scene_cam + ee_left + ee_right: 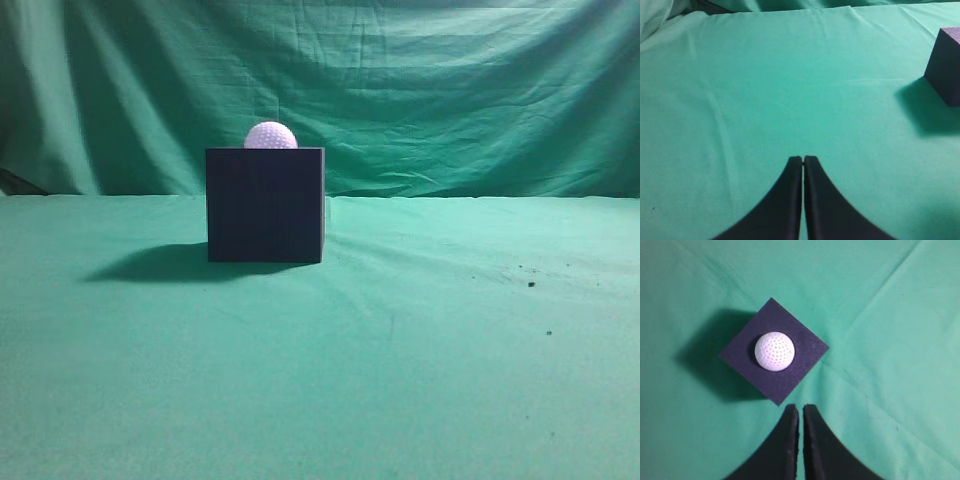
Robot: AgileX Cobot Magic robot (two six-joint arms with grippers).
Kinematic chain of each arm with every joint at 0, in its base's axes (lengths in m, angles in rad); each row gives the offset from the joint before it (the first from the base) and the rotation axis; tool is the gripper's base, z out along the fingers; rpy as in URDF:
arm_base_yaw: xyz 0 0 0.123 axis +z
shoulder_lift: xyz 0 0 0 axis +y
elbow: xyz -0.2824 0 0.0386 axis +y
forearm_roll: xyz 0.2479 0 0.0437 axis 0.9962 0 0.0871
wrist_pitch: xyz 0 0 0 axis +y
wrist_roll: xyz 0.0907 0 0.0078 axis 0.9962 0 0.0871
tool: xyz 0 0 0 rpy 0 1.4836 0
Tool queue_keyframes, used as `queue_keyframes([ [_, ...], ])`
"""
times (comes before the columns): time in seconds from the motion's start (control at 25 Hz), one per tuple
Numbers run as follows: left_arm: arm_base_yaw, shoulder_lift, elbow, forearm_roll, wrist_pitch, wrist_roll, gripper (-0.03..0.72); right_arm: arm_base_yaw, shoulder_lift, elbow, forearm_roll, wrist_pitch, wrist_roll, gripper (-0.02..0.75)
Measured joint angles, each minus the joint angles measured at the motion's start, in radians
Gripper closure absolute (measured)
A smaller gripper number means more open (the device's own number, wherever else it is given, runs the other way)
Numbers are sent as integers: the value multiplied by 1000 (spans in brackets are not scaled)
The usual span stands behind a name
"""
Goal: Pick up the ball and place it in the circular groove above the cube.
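Note:
The white dimpled ball (271,136) sits in the round groove on top of the dark cube (265,205), left of centre on the green cloth. The right wrist view looks straight down on the ball (774,351) resting in the middle of the cube's top (801,354). My right gripper (800,409) is shut and empty, high above, just off the cube's near corner. My left gripper (803,160) is shut and empty over bare cloth, with the cube (946,67) far to its right. Neither gripper shows in the exterior view.
Green cloth (420,350) covers the table and hangs as a backdrop behind. A few dark specks (531,284) lie on the cloth at the right. The cube casts a shadow to its left.

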Motion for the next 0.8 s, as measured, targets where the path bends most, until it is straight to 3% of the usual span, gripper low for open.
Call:
queue_keyframes([
  [0.24,0,0,0,0,0,0,688,0,-207,106,-18,18,74,738],
  [0.4,0,0,0,0,0,0,688,0,-412,282,-20,15,98,738],
  [0.8,0,0,0,0,0,0,688,0,-901,824,41,-276,109,738],
])
